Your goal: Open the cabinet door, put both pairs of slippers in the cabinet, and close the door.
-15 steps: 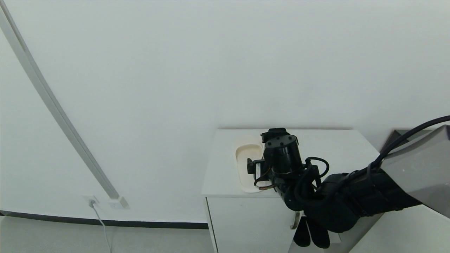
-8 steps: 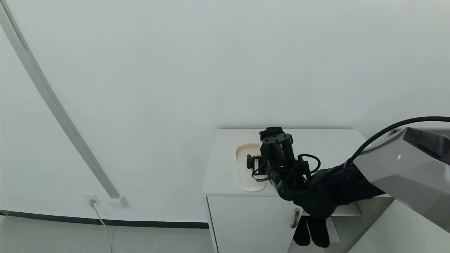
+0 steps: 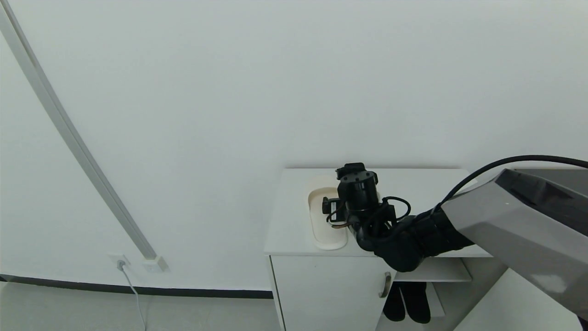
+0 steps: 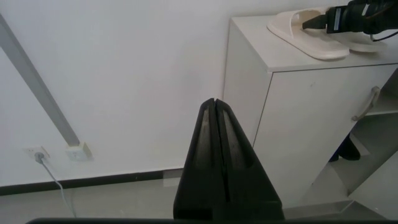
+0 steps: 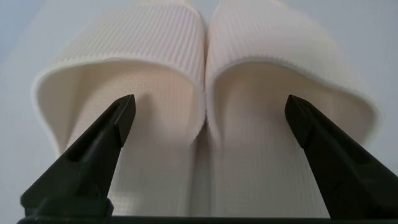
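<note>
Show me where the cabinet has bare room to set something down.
Free: the cabinet top right of the cream slippers, back toward the wall, and a narrow strip between them and the left edge. The shelf inside looks bare. Crowded: the right gripper straddles the cream slippers, and black slippers sit below the shelf.

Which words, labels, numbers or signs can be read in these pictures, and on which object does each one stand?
No text can be read.
The white cabinet, the cream slippers on its top, the black slippers below the shelf inside, the wall socket, the left claw and the right claw show no legible print.
</note>
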Controlling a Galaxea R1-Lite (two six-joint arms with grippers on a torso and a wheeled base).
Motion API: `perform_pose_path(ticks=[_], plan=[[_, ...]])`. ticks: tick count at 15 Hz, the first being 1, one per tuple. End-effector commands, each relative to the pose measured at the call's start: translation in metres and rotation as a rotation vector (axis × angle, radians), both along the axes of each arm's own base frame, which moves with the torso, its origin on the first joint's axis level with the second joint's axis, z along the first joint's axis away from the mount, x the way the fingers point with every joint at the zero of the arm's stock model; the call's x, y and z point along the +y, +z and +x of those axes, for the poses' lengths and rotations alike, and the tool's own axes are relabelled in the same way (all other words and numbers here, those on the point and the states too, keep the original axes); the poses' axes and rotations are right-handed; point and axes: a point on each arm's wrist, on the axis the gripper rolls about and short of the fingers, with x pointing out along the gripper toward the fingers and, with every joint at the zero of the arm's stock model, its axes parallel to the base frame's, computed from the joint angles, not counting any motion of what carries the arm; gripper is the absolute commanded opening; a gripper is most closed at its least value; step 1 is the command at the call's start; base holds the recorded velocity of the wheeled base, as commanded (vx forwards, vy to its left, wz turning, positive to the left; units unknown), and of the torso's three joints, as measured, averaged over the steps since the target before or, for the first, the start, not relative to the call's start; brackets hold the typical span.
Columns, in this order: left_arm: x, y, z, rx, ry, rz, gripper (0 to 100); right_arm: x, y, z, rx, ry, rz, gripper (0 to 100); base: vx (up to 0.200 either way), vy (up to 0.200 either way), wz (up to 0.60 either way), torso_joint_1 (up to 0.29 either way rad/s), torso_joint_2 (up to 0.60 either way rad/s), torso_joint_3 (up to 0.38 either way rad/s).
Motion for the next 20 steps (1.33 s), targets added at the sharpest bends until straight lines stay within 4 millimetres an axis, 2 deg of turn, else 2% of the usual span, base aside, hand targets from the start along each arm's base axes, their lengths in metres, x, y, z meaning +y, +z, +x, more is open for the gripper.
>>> perform_pose_path(ticks=[1, 9, 10, 15, 20], plan=[[0.000, 0.000, 0.000, 0.001, 0.000, 0.000, 0, -0.001, -0.004, 0.008, -0.002, -0.012, 0.002, 100, 0.000, 0.000, 0.00, 0.000, 0.00, 0.000], [0.000, 0.000, 0.000, 0.001, 0.000, 0.000, 0, 0.005, -0.002, 0.031, -0.046, 0.018, 0.010, 100, 0.000, 0.000, 0.00, 0.000, 0.00, 0.000], [0.000, 0.000, 0.000, 0.002, 0.002, 0.000, 0, 0.005, -0.003, 0.030, -0.045, 0.018, 0.009, 0, 0.000, 0.000, 0.00, 0.000, 0.00, 0.000], [0.000, 0.000, 0.000, 0.001, 0.000, -0.001, 0, 0.004, 0.002, 0.027, -0.051, 0.013, 0.014, 0, 0.000, 0.000, 0.00, 0.000, 0.00, 0.000], [0.000, 0.000, 0.000, 0.001, 0.002, -0.001, 0, -0.001, 0.010, 0.010, -0.037, 0.030, 0.012, 0, 0.000, 0.000, 0.00, 0.000, 0.00, 0.000]])
